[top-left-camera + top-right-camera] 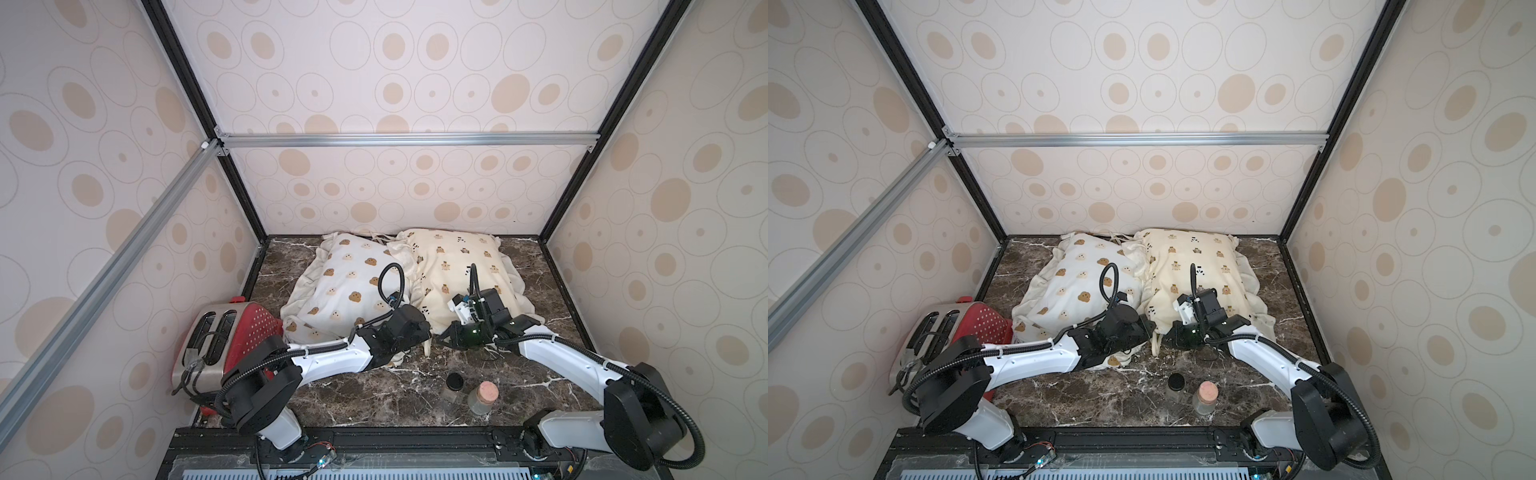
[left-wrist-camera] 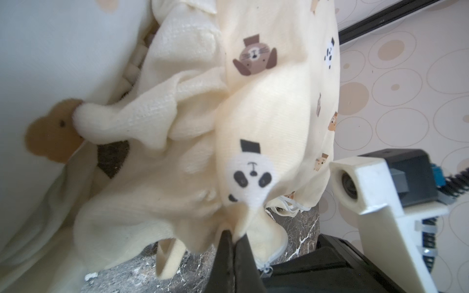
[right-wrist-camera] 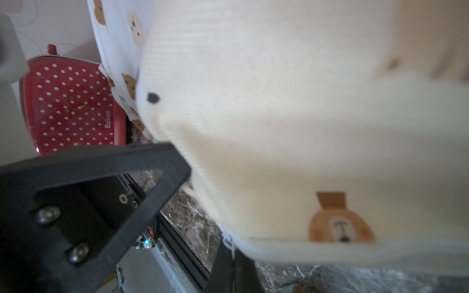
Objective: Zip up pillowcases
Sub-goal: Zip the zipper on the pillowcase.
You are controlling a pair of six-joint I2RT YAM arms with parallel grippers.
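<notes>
Cream-yellow pillowcase (image 1: 453, 266), lying on the marble table (image 1: 374, 399) beside the white pillowcase (image 1: 345, 282): pinching its near corner tight in the left gripper (image 2: 233, 237), probably tensioning the seam, while clamping the zipper (image 2: 270, 258) in the right gripper (image 3: 229, 253).

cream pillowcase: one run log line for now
left gripper: shut on cream pillowcase corner | right gripper: shut on cream pillowcase zipper edge

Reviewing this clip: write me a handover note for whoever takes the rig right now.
Left gripper: shut, pinching the near corner of the cream-yellow pillowcase.
Right gripper: shut at the same pillowcase's zipper edge, apparently on the pull.
White pillowcase: beside it, not gripped.
Done: both grips set.
Left: draw this zip shut, then the white one's; how far either is closed cannot be seen.
</notes>
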